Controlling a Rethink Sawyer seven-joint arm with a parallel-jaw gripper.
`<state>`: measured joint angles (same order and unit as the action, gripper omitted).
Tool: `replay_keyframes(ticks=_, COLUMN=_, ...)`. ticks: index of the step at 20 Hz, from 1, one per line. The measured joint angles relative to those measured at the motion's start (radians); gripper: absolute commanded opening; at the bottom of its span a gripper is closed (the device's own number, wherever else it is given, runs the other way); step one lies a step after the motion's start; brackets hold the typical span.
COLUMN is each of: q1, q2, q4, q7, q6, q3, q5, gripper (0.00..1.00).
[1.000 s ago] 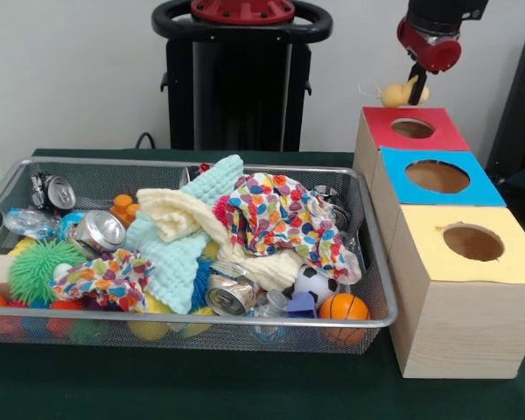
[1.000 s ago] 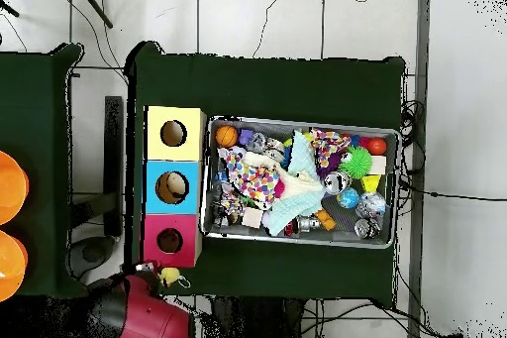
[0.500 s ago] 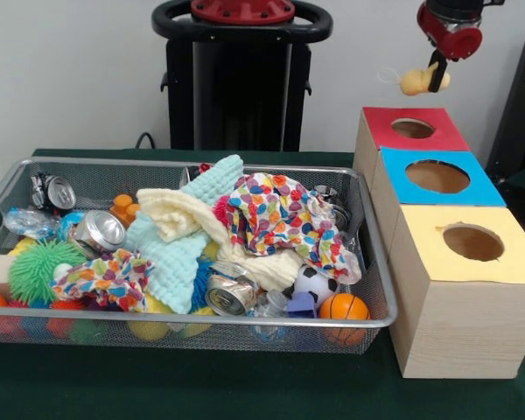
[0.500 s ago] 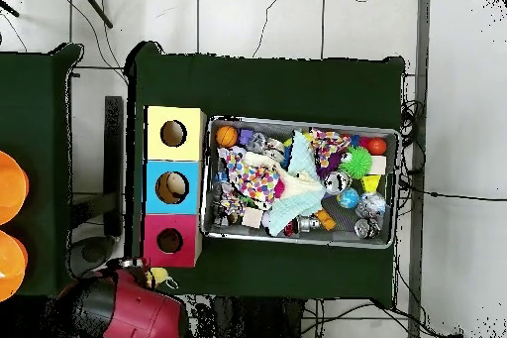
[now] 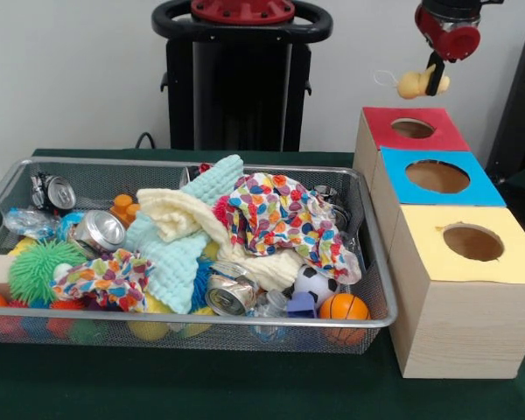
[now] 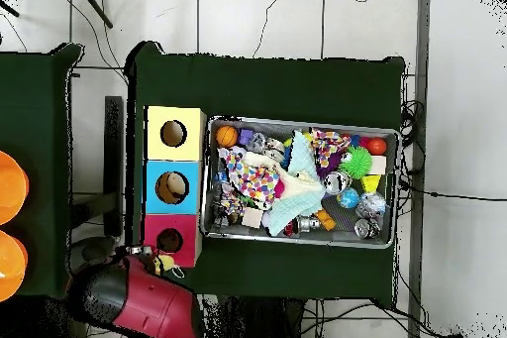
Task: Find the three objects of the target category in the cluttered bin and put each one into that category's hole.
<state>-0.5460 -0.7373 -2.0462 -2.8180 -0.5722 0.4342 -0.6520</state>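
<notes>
Gripper (image 5: 435, 81) hangs high in the air with a small yellow toy (image 5: 411, 84) pinched between its tips, something like a rubber duck with a thin string trailing off it. What matters now is where that toy sits against the red box (image 5: 411, 131), the end one of three boxes in a row, next the blue box (image 5: 437, 179) and then the yellow box (image 5: 472, 245). From across the table the toy floats well above the red top, about in line with its hole (image 5: 412, 128) and a touch beyond it. Looking straight down, the gripper (image 6: 156, 264) hovers just off the red box's (image 6: 170, 240) outer edge, the edge away from its blue neighbour, not over the opening. So my guess is the toy needs carrying back inward over the hole before it is let go. Wire bin (image 5: 367, 324) beside the boxes lies piled with cloths, cans and balls.
</notes>
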Motion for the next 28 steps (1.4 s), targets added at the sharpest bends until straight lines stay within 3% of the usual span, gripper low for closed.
replay_keyframes(ticks=12, q1=0.094, q2=0.051, q4=0.071, q7=0.000, q6=0.000, q3=0.000, q5=0.000, gripper=0.00)
replay_keyframes(ticks=28, q1=0.080, q2=0.097, q4=0.144, q7=0.000, q6=0.000, q3=0.001, q5=0.000, gripper=0.00)
